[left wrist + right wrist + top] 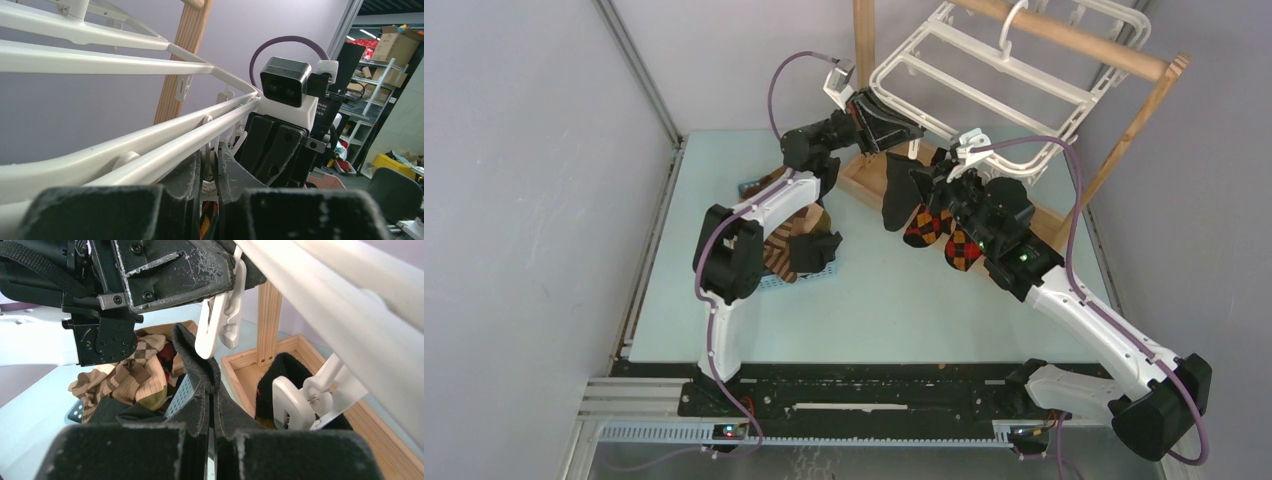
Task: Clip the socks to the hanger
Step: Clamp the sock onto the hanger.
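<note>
The white hanger (984, 75) hangs from a wooden rail and tilts toward the arms; its bars cross the left wrist view (100, 65). My left gripper (892, 128) is shut on a white clip (210, 167) at the hanger's near edge. The same clip (220, 325) shows in the right wrist view, hanging from the left fingers. My right gripper (212, 390) is shut on the edge of a plain black sock (197, 352) and holds it just below that clip. The sock (897, 200) hangs down. Two argyle socks (944, 235) hang from the hanger beside it.
A small blue basket (809, 275) with brown striped and black socks (125, 375) sits left of centre. The tan wooden stand's base (864, 180) and post (269, 320) are right behind the grippers. A second clip (295, 402) holds an argyle sock (280, 372) to the right.
</note>
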